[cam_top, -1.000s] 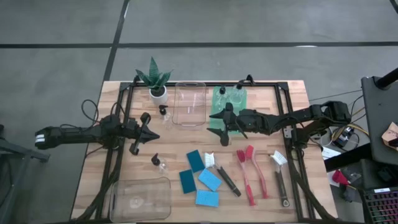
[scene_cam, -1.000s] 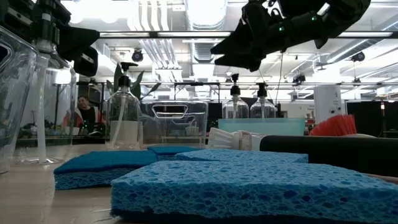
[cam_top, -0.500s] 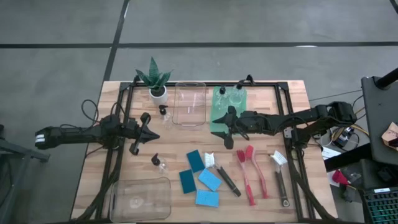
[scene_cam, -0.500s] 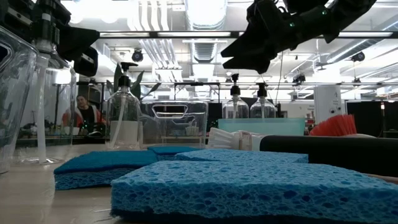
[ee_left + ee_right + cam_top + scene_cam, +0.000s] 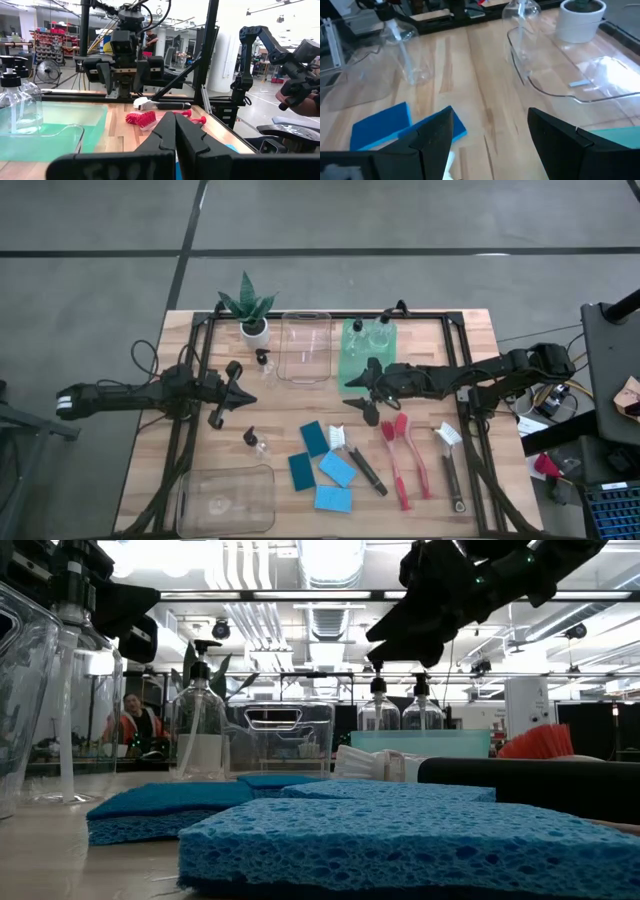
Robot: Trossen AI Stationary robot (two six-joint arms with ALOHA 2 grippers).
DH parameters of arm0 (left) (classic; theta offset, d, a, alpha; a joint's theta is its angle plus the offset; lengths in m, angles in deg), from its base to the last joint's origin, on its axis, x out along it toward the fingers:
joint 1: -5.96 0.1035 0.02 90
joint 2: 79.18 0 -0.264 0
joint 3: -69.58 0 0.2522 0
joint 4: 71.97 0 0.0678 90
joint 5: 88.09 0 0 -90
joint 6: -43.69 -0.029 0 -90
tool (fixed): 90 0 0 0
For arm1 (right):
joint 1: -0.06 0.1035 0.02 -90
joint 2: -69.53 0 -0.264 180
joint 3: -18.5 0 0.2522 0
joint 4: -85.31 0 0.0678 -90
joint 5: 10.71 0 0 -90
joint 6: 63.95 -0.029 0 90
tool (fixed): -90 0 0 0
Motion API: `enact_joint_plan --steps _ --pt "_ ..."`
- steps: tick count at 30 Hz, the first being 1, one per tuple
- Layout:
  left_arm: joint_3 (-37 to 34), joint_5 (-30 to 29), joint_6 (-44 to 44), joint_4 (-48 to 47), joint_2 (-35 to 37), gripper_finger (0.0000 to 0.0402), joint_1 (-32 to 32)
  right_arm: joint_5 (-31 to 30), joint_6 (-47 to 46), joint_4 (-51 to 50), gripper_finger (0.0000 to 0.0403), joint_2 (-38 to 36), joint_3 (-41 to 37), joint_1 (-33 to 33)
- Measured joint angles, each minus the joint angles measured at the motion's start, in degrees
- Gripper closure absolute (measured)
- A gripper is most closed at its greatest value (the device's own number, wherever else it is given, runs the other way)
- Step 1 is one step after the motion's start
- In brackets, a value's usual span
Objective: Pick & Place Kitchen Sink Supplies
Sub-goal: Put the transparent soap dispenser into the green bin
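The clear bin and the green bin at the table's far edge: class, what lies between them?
Nothing: in the high view only bare wood separates the clear bin from the green bin.

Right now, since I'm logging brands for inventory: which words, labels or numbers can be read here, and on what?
No text can be read for certain.
Left gripper: faint raised marks on its dark base, too blurred to read.
Clear pump bottle with a black top: no label shows.
Nearest light blue rectangular sponge: no print.
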Motion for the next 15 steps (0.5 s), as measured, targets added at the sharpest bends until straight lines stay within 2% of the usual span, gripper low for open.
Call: enact_joint_plan --steps 7,15 --pt "0.0 0.0 0.0 0.0 0.0 0.0401 0.0 -0.13 3.73 0.44 0.0159 -2.57 -0.02 1.46" --pt "0.0 -0.02 0.0 0.0 0.0 0.0401 0.0 -0.15 7.96 0.51 0.0189 -8.23 -0.35 3.48"
